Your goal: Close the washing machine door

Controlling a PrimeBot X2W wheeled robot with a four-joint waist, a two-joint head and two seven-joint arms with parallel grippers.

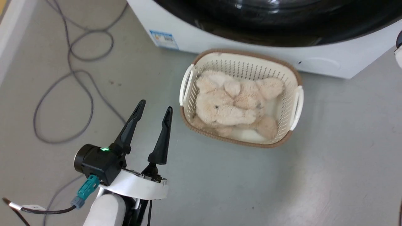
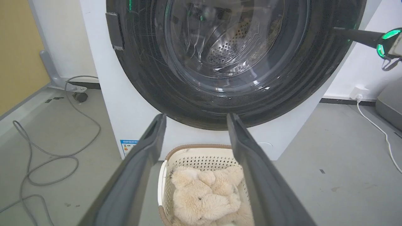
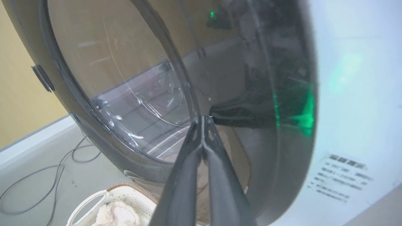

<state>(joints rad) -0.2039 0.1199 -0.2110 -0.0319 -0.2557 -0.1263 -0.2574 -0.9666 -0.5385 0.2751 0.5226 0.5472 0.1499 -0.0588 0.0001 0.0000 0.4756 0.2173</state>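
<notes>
From the head view, the left gripper (image 1: 155, 105) sits low on the left above the grey floor, its two dark fingers spread apart with nothing between them. The washing machine door (image 1: 282, 28) is well ahead of the tips, a black arc on the white washing machine (image 1: 194, 34). A cream basket (image 1: 245, 52) holding a plush toy (image 1: 232, 103) stands just before the machine. In the left wrist view, the parted fingers frame the basket. The door rises above and beyond their tips, lying close against the machine's front, with the steel drum visible through its glass. The right gripper (image 2: 339, 31) reaches the door's rim from the right. In the right wrist view, that gripper's fingers are pressed together, holding nothing, their tips meeting their own reflection on the door's glossy face, beside the glass.
</notes>
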